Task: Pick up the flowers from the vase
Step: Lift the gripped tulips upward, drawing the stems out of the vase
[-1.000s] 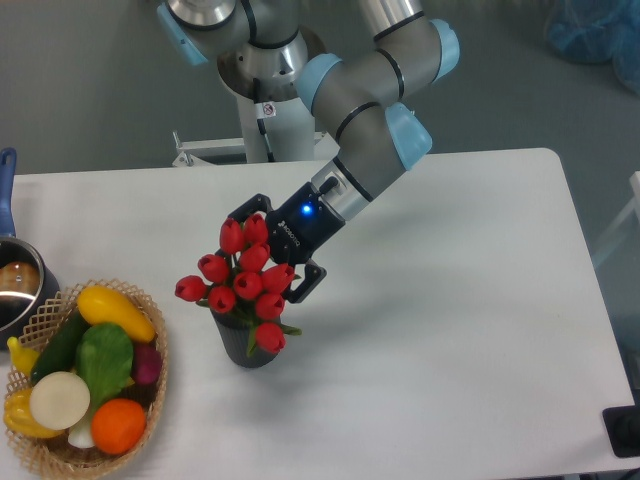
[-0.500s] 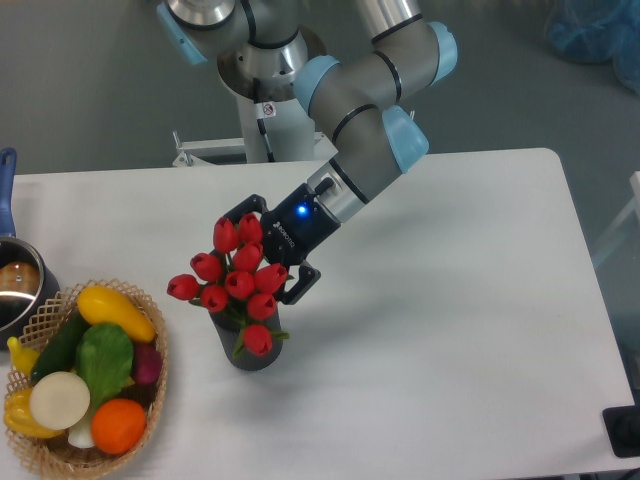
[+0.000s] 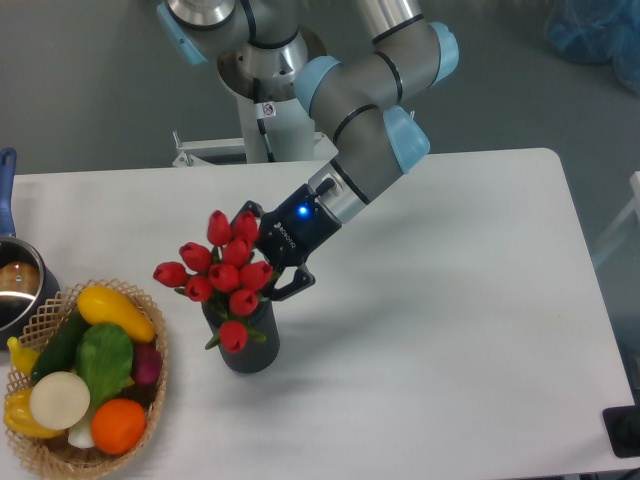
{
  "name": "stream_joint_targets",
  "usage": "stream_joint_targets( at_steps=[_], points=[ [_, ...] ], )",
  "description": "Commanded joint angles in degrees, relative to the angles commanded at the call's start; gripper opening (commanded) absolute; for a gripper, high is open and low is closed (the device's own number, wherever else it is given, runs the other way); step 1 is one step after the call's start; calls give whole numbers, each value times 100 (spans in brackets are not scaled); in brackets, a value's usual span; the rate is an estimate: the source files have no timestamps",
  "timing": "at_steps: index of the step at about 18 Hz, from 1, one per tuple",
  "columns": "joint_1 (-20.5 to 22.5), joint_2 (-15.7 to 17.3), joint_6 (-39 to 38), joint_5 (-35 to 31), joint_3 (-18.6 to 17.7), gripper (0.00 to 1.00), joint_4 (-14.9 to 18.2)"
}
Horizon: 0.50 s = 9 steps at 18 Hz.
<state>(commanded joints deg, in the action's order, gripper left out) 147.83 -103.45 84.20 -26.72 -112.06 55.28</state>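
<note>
The flowers (image 3: 224,276) are a bunch of red tulips with green leaves, left of the table's centre. Their stems still reach down into the vase (image 3: 250,346), a small dark cylinder standing upright directly below them. My gripper (image 3: 263,252) comes in from the upper right. One black finger shows above the blooms and the other at their lower right. It is still closing on the bunch just behind the flower heads, and the blooms hide the contact itself.
A woven basket (image 3: 153,330) full of plastic fruit and vegetables sits at the front left, close to the vase. A metal pot (image 3: 14,286) with a blue handle stands at the left edge. The robot base (image 3: 265,90) rises behind the table.
The gripper and the flowers have shifted left together. The bunch now leans further left over the vase, which has stayed in place.
</note>
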Motion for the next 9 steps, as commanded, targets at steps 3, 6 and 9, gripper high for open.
stream_joint_targets(
  at_steps=[3,6,9],
  points=[
    [9,9,-26,17,27,31,0],
    [26,0,-26,18,35,30,0],
    [61,9,-44,61,70,28,0]
  ],
)
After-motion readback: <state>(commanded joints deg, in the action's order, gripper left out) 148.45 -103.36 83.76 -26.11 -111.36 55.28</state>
